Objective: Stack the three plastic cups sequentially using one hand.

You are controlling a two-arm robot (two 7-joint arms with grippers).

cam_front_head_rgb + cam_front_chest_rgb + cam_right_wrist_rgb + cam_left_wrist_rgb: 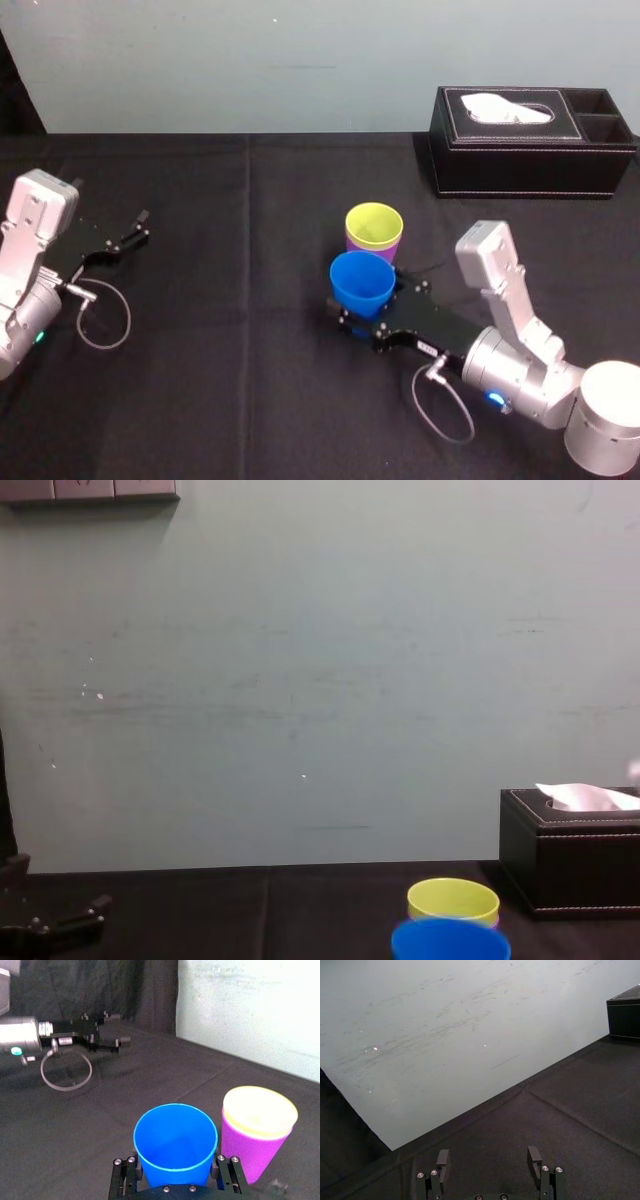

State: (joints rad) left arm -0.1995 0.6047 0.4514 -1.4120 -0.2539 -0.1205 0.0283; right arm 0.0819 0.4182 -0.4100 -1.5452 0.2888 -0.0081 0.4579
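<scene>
scene: a black-covered desk (220, 380) against a pale wall, with 3 plastic cups near its middle.
right claw (378, 300): reaches in from 4 o'clock; its fingers (227, 1172) press the 2 sides of the blue cup, closed to the cup's width.
blue cup (362, 282): upright, mouth up, held in the right claw, just beside the other 2 cups at their 7 o'clock; cannot tell if its base rests on the desk.
yellow-green cup (374, 225): upright, nested inside the purple cup, rim standing above it.
purple cup (252, 1152): upright on the desk, holding the yellow-green cup.
left claw (135, 228): at the desk's 9 o'clock, well apart from the cups, fingers spread wide, holding nothing.
tissue box (530, 140): black, at 2 o'clock from the cups, by the wall.
</scene>
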